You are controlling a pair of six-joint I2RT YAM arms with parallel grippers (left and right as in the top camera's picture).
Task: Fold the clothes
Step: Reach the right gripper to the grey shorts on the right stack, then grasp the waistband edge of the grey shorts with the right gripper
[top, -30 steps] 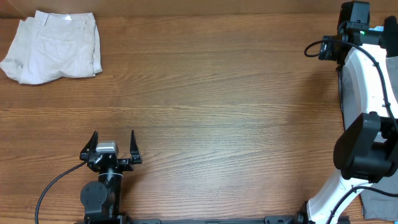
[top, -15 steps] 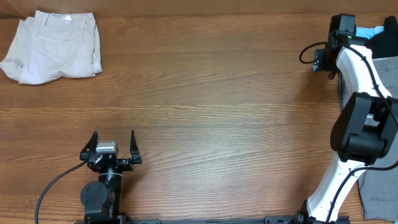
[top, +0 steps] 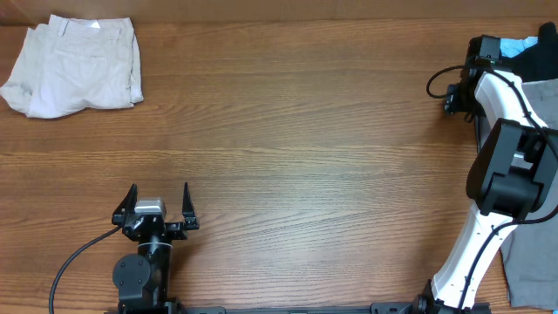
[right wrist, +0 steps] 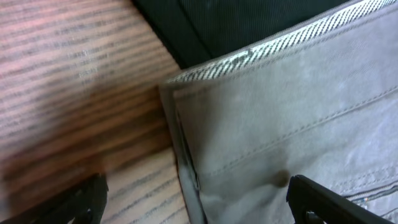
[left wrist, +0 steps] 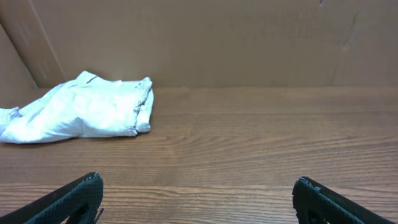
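Observation:
The medium-grey shorts (right wrist: 292,112) cover the right part of the right wrist view, the waistband edge lying on the wood. My right gripper (right wrist: 199,202) is open, its fingers straddling that edge just above it, holding nothing. A black garment (right wrist: 236,18) lies beyond the shorts. From overhead, the grey shorts (top: 530,266) show at the right edge, partly hidden by my right arm (top: 501,113), with light-blue (top: 523,44) and black (top: 547,54) garments at the far right corner. Folded cream shorts (top: 74,65) lie at the far left and also show in the left wrist view (left wrist: 81,109). My left gripper (top: 158,202) is open and empty near the front edge.
A brown cardboard wall (left wrist: 205,37) stands along the table's back edge. The wooden table (top: 296,148) spans the view between the two arms. A black cable (top: 74,262) runs from the left arm's base.
My right wrist has swung from the far right corner toward the front, down over the grey shorts' edge. The left arm and the cream shorts have not moved.

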